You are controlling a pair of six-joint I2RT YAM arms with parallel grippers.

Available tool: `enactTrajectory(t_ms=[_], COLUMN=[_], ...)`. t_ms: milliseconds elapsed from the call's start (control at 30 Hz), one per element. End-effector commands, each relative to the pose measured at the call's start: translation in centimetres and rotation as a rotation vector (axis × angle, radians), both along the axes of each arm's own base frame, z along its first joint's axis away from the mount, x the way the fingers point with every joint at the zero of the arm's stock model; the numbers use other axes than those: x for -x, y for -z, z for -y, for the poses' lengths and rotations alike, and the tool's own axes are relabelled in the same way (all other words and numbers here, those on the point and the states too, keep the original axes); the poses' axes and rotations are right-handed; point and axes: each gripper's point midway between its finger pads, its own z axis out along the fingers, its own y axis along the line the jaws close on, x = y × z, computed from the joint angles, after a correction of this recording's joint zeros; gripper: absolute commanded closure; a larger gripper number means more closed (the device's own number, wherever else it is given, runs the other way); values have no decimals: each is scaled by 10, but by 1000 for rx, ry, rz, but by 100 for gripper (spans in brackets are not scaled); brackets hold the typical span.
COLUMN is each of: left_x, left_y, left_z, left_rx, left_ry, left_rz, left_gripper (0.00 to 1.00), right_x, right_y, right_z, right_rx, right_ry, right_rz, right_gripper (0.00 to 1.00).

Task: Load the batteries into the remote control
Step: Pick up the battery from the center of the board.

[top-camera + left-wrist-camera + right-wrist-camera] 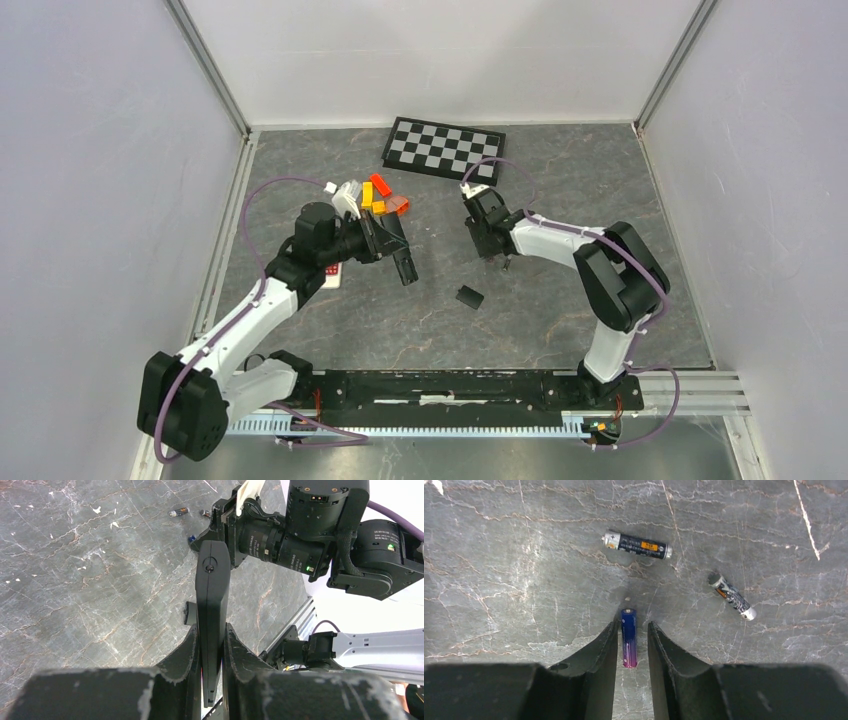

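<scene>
**Remote held in one gripper, batteries loose on the table**

The left gripper [212, 645] is closed tight on a black remote [212, 595], pinching it by its broad faces near the middle, so that the rest of it sticks out past the fingertips above the table. Both views of the remote show it edge-on or from above; its open battery bay shows from above, toward its near end, but what is inside it cannot be told.

The right gripper [633, 627] points down at the table with its jaws a little apart. A blue-purple battery [628, 637] lies flat between them, lengthwise along the gap. Bare table shows between the battery and one finger. The other finger looks very close, perhaps touching. The battery is not lifted.

Two more batteries lie just beyond. A dark battery [637, 545] with an orange label lies crosswise, and a third battery [732, 596] with a patterned wrap lies at a slant off to one side.

The table [300, 160] is grey stone-patterned with pale veins. A small black piece [469, 296] lies on it between the two arms. Orange and red blocks [380, 194] sit close by the left arm, and a checkerboard [443, 148] lies flat at the far edge. Plain pale walls [440, 50] close in the back and both sides.
</scene>
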Motion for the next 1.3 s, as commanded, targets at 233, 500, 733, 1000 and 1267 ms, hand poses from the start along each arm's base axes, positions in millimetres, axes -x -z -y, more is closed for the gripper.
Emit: enactTrajectory(t_ms=[233, 500, 733, 1000, 1267], left_x=[-3, 0, 0, 0, 1], left_y=[-24, -23, -22, -25, -23], left_z=[-3, -5, -6, -6, -5], left_rx=[-10, -15, -11, -5, -1], left_ry=[-1, -5, -10, -11, -13], left_rz=[93, 93, 91, 96, 85], left_gripper=[98, 98, 98, 98, 98], right_x=[13, 26, 38, 46, 49], right_y=[25, 28, 39, 46, 32], right_z=[-1, -2, -5, 2, -4], right_rx=[13, -2, -9, -9, -59], right_ry=[-52, -109, -177, -166, -200], right_rz=[-128, -205, -299, -346, -335], right_gripper=[75, 65, 79, 68, 72])
